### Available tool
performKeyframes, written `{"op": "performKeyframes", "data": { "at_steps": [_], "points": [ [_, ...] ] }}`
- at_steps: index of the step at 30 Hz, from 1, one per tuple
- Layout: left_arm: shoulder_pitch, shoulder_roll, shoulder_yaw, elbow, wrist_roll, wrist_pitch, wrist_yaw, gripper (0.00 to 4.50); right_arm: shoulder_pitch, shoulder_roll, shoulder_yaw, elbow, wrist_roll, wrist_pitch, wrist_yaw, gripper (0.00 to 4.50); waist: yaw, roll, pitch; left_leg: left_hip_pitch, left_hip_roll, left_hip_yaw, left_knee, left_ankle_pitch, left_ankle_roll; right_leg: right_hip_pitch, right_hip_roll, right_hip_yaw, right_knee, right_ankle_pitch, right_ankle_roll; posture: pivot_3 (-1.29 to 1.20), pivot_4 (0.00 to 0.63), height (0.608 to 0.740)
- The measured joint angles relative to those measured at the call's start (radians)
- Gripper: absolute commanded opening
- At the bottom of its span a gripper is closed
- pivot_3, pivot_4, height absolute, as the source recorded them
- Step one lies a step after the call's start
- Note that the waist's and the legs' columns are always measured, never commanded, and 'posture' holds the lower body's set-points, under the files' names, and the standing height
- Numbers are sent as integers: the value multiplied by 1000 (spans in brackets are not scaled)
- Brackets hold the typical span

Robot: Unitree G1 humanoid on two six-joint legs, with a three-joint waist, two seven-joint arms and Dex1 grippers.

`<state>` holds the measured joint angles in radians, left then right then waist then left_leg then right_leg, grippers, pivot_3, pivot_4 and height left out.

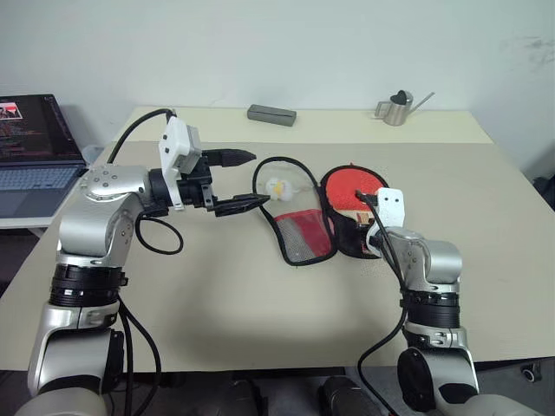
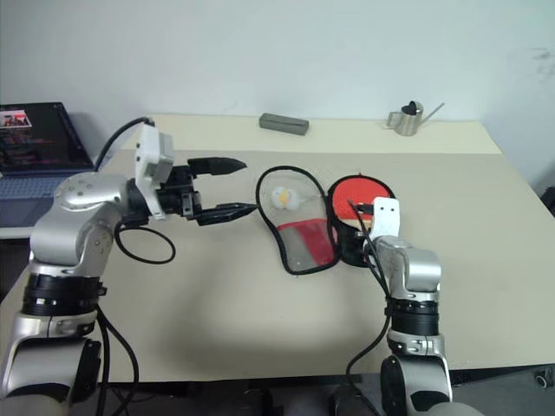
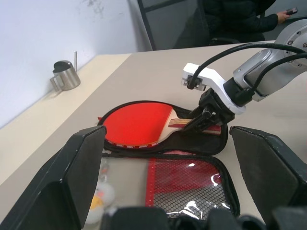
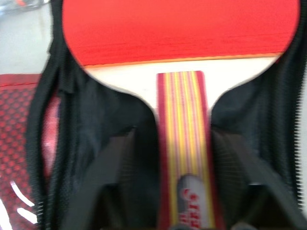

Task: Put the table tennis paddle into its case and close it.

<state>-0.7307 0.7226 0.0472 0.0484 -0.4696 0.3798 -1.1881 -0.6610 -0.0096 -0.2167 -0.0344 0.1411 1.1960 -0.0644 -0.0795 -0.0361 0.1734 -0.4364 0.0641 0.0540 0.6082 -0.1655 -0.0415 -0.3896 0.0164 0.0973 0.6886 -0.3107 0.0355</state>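
One red paddle (image 3: 136, 122), striped handle, black-lined case (image 3: 192, 179)

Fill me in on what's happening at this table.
The paddle lies in the open case. The right tool is at the paddle's handle, its fingers either side of it. The left tool hovers open beside the case's spread flap. The case isn't closed yet.

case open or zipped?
Open. The case lies spread flat, mesh flap folded out beside the half holding the table tennis paddle, its red face uncovered.
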Motion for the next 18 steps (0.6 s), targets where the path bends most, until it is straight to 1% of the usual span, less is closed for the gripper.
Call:
{"op": "performKeyframes", "data": {
  "at_steps": [3, 7, 10, 12, 15, 17, 18],
  "points": [
    [2, 0, 0, -1, 0, 1, 1, 4500, 0, 13, -5, -33, 3, 39, -6, 4278, -1, 0, 0, 0, 0, 0, 0, 0, 0, 0, 0, 0, 0, 0, 0, 0, 150, 740],
    [10, -1, 0, -3, 0, 1, 7, 4500, 0, 35, -27, -134, 11, 108, -8, 4278, -1, 0, 0, 0, 0, 0, 0, 0, 0, 0, 0, 0, 0, 0, 0, 0, 150, 740],
    [19, -2, 4, -3, 0, 1, 24, 4500, 0, 24, -27, -194, 5, 97, -12, 4278, -1, 0, 0, 0, 0, 0, 0, 0, 0, 0, 0, 0, 0, 0, 0, 0, 150, 740],
    [30, -2, 16, -3, 0, 1, 40, 4500, -7, 15, -30, -218, 6, 59, -3, 4278, -2, 0, 0, 0, 0, 0, 0, 0, 0, 0, 0, 0, 0, 0, 0, 0, 150, 740],
    [40, -6, 42, 6, -1, 5, 78, 4500, -34, -14, -30, -245, 58, -9, 76, 4278, -4, 0, 0, 0, 0, 0, 0, 0, 0, 0, 0, 0, 0, 0, 0, 0, 150, 740],
    [73, -5, 68, 12, -3, 5, 94, 4500, -60, -73, -22, -242, 146, -4, 203, 4278, -5, 0, 0, 0, 0, 0, 0, 0, 0, 0, 0, 0, 0, 0, 0, 0, 150, 740],
    [88, -4, 75, 17, -3, 5, 96, 4500, -67, -91, -19, -242, 173, -2, 241, 4278, -6, 0, 0, 0, 1, 0, 0, 0, 0, 0, 0, 0, 0, 0, 0, 0, 150, 740]
  ]
}}
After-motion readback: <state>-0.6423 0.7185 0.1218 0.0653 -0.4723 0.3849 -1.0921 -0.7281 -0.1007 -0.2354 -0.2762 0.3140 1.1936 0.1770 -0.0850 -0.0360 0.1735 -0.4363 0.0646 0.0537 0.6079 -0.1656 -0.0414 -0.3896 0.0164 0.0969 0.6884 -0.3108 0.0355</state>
